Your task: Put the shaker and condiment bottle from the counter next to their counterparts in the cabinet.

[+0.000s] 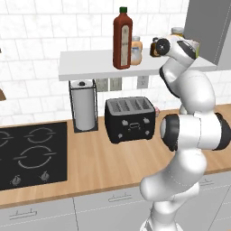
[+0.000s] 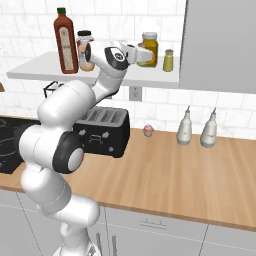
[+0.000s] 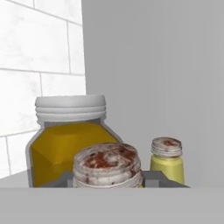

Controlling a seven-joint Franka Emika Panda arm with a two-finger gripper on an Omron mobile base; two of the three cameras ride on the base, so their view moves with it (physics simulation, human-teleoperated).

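Note:
In the hand view my gripper (image 3: 107,180) is shut on the shaker (image 3: 107,162), whose speckled grey cap sits between the two fingertips. Just beyond it stand an amber jar (image 3: 70,140) with a pale lid and, to its right, the twin yellow-green shaker (image 3: 167,161). From the right base view my gripper (image 2: 143,54) is up at the white cabinet shelf (image 2: 35,70), in front of the amber jar (image 2: 149,47) and left of the twin shaker (image 2: 168,60). The condiment bottle (image 2: 65,42) stands upright on the shelf's left part, beside a peach jar (image 2: 86,52).
A grey panel (image 2: 220,45) closes the shelf on the right. Below, on the wooden counter (image 2: 165,175), stand a black toaster (image 1: 130,119), a paper towel roll (image 1: 84,110), two white nozzle bottles (image 2: 184,127) and a small cupcake (image 2: 148,131). The black stovetop (image 1: 31,155) lies at the left.

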